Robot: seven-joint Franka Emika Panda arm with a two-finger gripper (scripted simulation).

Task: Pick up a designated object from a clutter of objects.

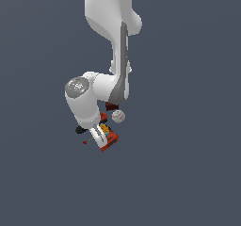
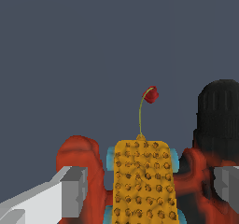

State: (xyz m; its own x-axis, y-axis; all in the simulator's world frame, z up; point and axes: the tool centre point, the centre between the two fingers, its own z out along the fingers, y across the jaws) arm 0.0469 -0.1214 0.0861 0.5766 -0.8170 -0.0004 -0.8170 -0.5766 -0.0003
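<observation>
The designated object (image 2: 142,181) is a yellow-orange gridded block with light blue bits at its sides and a thin cord ending in a small red knob (image 2: 150,95). In the wrist view it lies between my open gripper's (image 2: 149,188) two grey fingers (image 2: 70,190), which stand apart from its sides. It rests against the red-and-black power drill (image 2: 79,157). In the exterior view my gripper (image 1: 98,134) is down in the clutter, over the yellow item (image 1: 104,128) and the drill (image 1: 109,142). The white ball (image 1: 118,116) lies beside them. The dark red cube (image 1: 112,106) is mostly hidden by the arm.
The drill's black part (image 2: 219,115) rises close to one finger in the wrist view. The arm's white links (image 1: 82,102) cover part of the clutter in the exterior view. Plain dark grey ground surrounds the group.
</observation>
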